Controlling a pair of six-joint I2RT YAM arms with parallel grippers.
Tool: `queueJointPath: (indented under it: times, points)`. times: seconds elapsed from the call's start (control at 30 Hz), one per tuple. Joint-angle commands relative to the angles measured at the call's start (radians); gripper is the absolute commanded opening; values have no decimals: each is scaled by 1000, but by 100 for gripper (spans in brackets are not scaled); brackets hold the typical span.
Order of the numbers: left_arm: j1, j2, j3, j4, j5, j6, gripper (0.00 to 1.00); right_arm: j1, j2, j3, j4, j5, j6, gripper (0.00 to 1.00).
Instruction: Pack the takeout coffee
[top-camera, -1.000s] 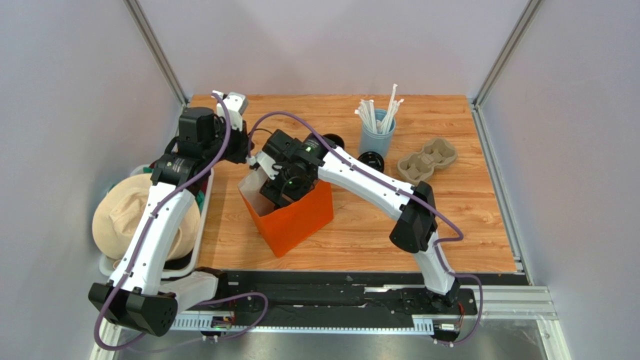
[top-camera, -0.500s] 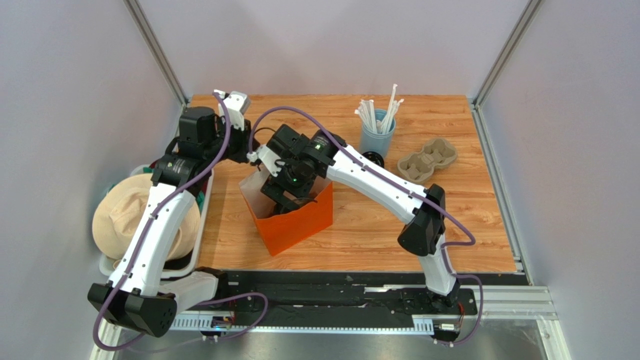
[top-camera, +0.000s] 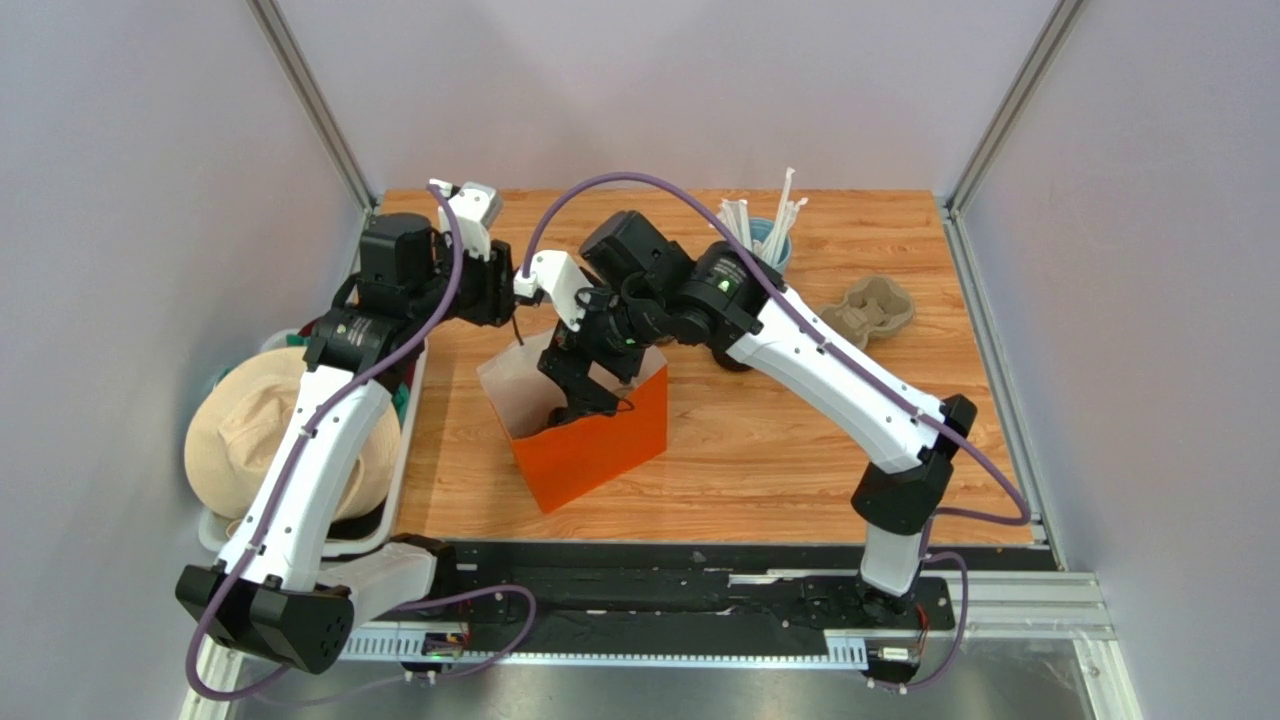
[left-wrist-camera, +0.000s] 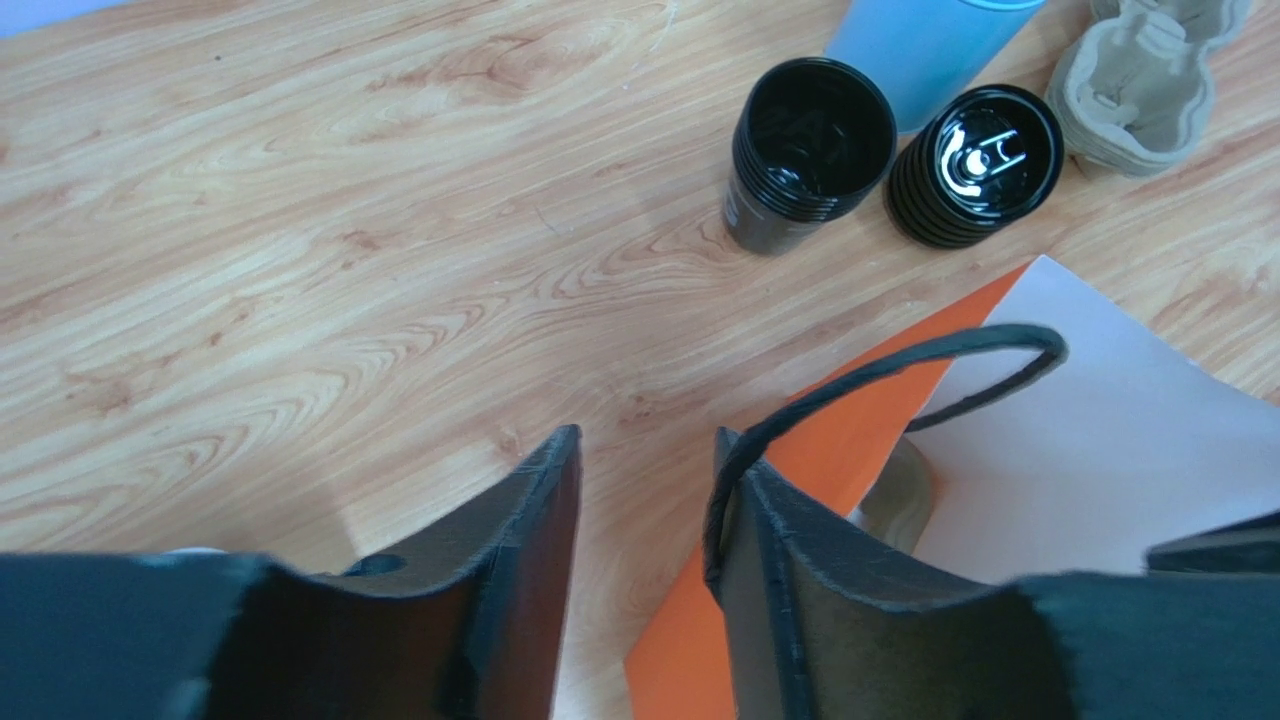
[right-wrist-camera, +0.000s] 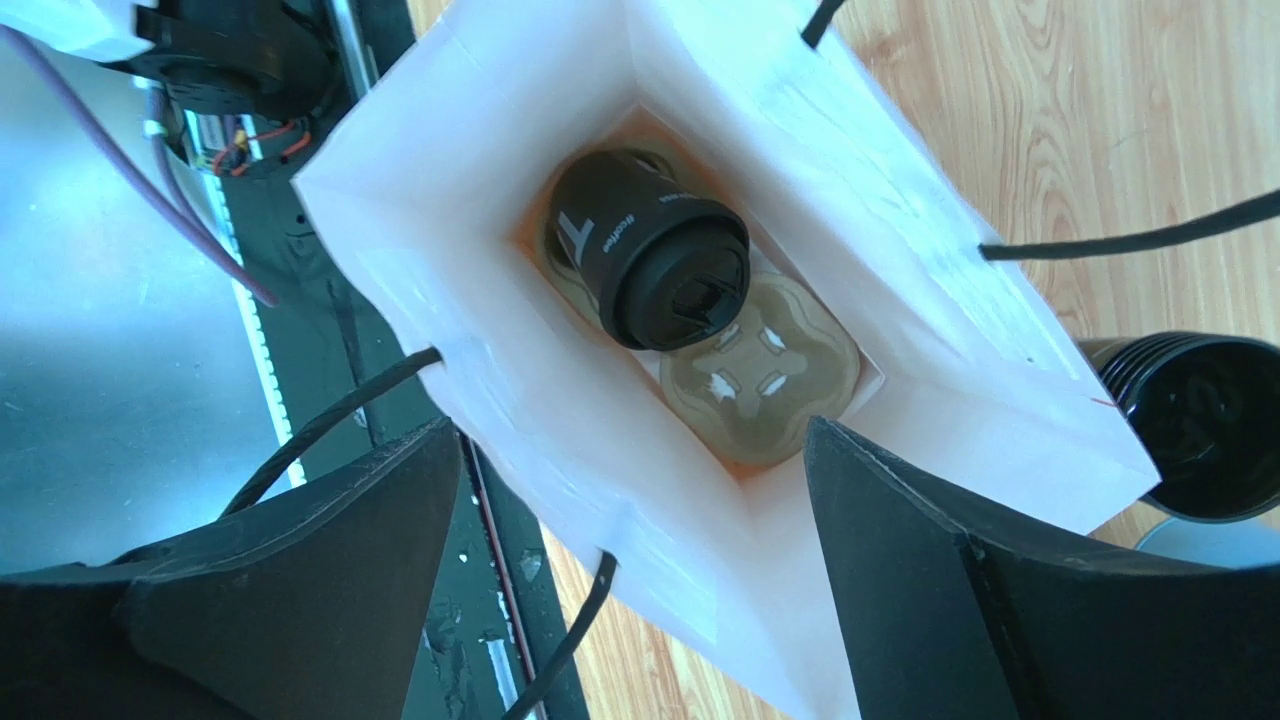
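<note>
Looking straight down into the orange bag (top-camera: 601, 443) past my right hand (right-wrist-camera: 628, 443), I see the takeout coffee (right-wrist-camera: 646, 255) already at the bottom. It is lidded and sits at one end of a moulded cup tray (right-wrist-camera: 766, 383) that lines the bag floor. The cup leans rather than standing square (its printed side shows from above), so I judge it may not be fully seated in its well.

My right hand hangs above the bag mouth with its fingers spread wide and nothing between them. My left hand (left-wrist-camera: 646, 443) is at the bag's far-left rim, also parted. Bare wood shows through the gap, and the black handle (left-wrist-camera: 902, 360) runs against one finger without being pinched.

I take the main step as done, since the coffee is inside the bag, which stands mid-surface (top-camera: 781, 450). Outside it, toward the far right, are a stack of dark cups (left-wrist-camera: 804, 150), a stack of lids (left-wrist-camera: 977, 158), the blue cup of straws (top-camera: 756, 255) and a second tray (top-camera: 876, 311).

What seems left is lifting both hands clear without snagging a handle, and perhaps straightening the cup.
</note>
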Motion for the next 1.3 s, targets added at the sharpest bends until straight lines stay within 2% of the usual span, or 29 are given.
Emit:
queueJointPath:
  times: [0.0,0.23,0.37,0.53,0.63,0.77,0.93,1.13,1.27]
  points:
    - [-2,1,14,30,-2,-4,52,-11,-63,41,31,-37,-38,90]
    - [-2,2,16,28,11,0,66,-101,-128,118,54,8,-10,88]
    - [-2,2,20,27,43,6,74,-220,-157,140,95,46,19,87]
    - [-1,1,24,28,121,23,86,-368,-217,49,192,52,53,84]
    - [-2,5,31,25,152,37,87,-458,-243,-31,263,38,67,82]
    - [-2,36,63,4,187,65,79,-558,-250,-120,330,23,64,81]
    - [-2,79,114,-21,201,82,74,-644,-223,-224,375,-40,48,80]
    - [-2,96,123,8,222,103,52,-738,-191,-328,499,-41,28,74]
    - [-2,125,148,10,241,108,50,-745,-139,-351,537,-5,-5,71]
